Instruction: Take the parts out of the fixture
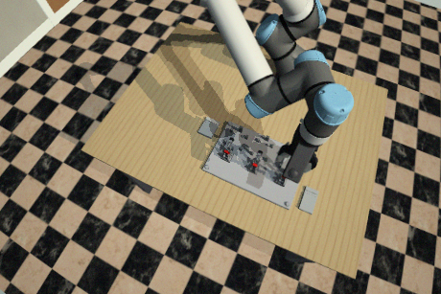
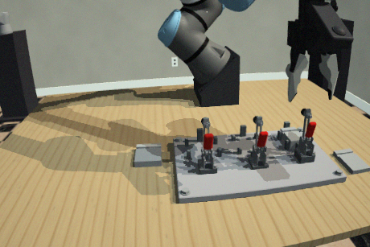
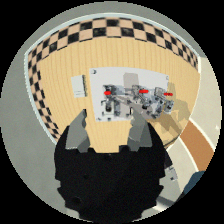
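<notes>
The fixture (image 1: 240, 181) (image 2: 241, 187) (image 3: 105, 75) is a grey plate with three clamps, their arms upright. One flat grey part (image 1: 208, 127) (image 2: 148, 155) lies on the table off the fixture's left end. Another flat grey part (image 1: 309, 199) (image 2: 351, 161) (image 3: 78, 86) lies off its right end. In the exterior view a grey part (image 2: 291, 130) shows at the right station, behind the right clamp (image 2: 305, 151); the top view has it hidden by the arm. My gripper (image 2: 311, 99) (image 3: 108, 108) is open and empty, above the right end of the fixture.
The left clamp (image 2: 207, 163) and middle clamp (image 2: 256, 158) stand on the plate with red handles. Small upright posts (image 2: 243, 130) rise near its back edge. The wooden table (image 1: 192, 188) extends around the fixture. The arm's base (image 2: 217, 85) stands behind it.
</notes>
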{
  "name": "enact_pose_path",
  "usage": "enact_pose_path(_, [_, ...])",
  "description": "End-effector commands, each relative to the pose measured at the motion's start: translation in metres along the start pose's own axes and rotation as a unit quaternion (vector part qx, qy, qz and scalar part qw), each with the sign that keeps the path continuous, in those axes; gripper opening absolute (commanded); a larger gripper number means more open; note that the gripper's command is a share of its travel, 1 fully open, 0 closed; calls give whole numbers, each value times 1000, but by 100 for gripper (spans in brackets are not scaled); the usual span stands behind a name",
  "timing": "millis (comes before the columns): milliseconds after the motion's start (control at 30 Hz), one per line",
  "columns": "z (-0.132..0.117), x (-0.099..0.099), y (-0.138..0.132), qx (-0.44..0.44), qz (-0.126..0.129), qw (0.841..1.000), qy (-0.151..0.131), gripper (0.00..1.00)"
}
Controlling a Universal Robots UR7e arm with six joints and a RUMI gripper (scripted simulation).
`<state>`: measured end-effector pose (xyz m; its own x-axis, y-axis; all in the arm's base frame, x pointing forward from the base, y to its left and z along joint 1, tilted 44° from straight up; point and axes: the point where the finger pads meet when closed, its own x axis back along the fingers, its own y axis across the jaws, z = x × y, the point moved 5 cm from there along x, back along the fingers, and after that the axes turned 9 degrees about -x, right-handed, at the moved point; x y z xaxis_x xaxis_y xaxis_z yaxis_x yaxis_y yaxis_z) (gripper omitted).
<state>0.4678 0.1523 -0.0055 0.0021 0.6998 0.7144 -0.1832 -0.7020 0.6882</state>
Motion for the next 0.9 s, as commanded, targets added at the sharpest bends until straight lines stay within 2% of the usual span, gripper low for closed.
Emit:
enact_pose_path(0, [-10, 1, 2, 0, 0, 1000, 1, 59])
enact_pose_path(467, [-59, 1, 9, 0, 0, 1000, 1, 59])
enact_pose_path(867, [-66, 0, 10, 0, 0, 1000, 1, 59])
